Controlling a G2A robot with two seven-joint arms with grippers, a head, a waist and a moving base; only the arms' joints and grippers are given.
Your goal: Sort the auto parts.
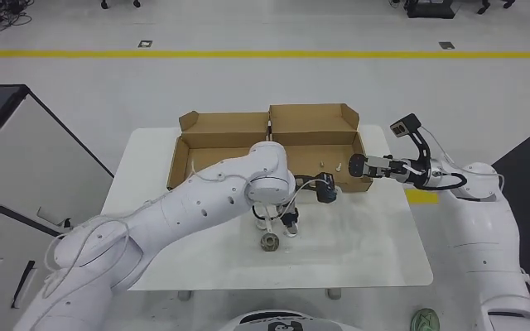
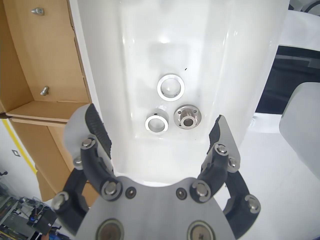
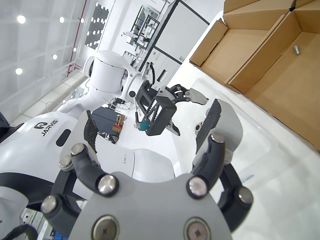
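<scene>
Three metal parts lie together in a white tray on the table (image 2: 175, 26): a wide ring (image 2: 171, 87), a smaller collar (image 2: 156, 124) and a flanged hub (image 2: 187, 118). My left gripper (image 2: 156, 118) hangs open just above them, nothing between its fingers; from the top it (image 1: 281, 220) sits at the table's middle with the hub (image 1: 269, 242) in front of it. My right gripper (image 3: 152, 126) is open and empty, held in the air by the right corner of the cardboard box (image 1: 319, 157), where it (image 1: 354, 165) faces the left arm.
The two-compartment cardboard box (image 2: 50, 51) stands along the table's far side. Bolts (image 2: 38, 11) lie in its right compartment, another bolt (image 3: 296, 49) among them; its left compartment (image 1: 215, 161) is partly hidden by the left arm. The empty part of the white tray stretches right of the parts.
</scene>
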